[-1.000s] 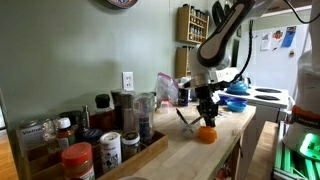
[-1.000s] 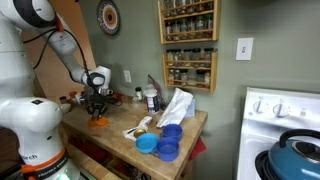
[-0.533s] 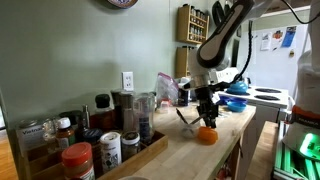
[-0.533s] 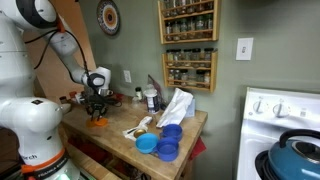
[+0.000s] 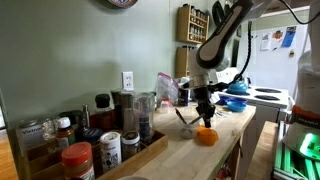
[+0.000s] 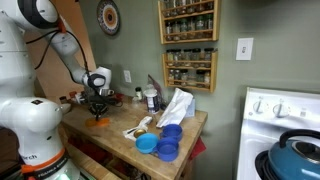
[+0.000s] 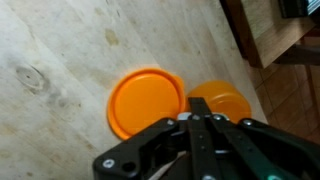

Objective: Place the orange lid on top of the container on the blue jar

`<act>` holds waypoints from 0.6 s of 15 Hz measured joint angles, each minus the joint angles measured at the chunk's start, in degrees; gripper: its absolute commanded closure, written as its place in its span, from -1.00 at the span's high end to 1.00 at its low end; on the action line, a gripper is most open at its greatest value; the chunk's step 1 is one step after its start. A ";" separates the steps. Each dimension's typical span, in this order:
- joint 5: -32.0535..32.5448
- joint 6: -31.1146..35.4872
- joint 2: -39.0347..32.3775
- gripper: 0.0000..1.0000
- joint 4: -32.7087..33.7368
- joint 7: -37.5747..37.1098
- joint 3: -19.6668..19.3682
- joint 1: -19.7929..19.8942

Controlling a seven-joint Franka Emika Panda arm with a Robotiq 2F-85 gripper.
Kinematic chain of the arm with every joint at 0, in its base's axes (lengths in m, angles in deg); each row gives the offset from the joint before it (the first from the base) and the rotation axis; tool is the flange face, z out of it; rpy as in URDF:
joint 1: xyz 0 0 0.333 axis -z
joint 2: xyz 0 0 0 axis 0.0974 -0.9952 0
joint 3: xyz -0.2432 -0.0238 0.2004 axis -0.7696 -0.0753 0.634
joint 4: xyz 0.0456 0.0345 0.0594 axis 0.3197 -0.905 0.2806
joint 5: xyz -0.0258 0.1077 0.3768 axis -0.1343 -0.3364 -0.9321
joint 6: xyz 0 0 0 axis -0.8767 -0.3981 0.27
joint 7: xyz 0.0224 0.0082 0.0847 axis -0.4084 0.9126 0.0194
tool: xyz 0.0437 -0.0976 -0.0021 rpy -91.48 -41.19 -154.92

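The fingers (image 7: pixel 200 130) appear drawn close together and hold nothing, poised just above the orange lid (image 7: pixel 147 102). The lid lies flat on the wooden tabletop (image 7: pixel 60 50), with a second orange piece (image 7: pixel 225 103) just beside it, partly hidden and not identifiable. Assessment: the lid looks light, stiff and smooth, so likely to slip. The thick rim is the best hold, taken across the disc on opposite edges with the fingers opened wide first. The blue jar (image 6: pixel 170 138) stands well apart along the tabletop.
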 measured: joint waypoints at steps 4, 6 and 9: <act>3.18 7.46 -1.55 -0.83 -0.41 -6.60 -0.45 0.35; 5.37 9.24 -2.54 -0.31 -0.41 -10.02 -0.70 0.79; 6.99 9.46 -3.03 0.12 -0.42 -12.48 -0.67 1.28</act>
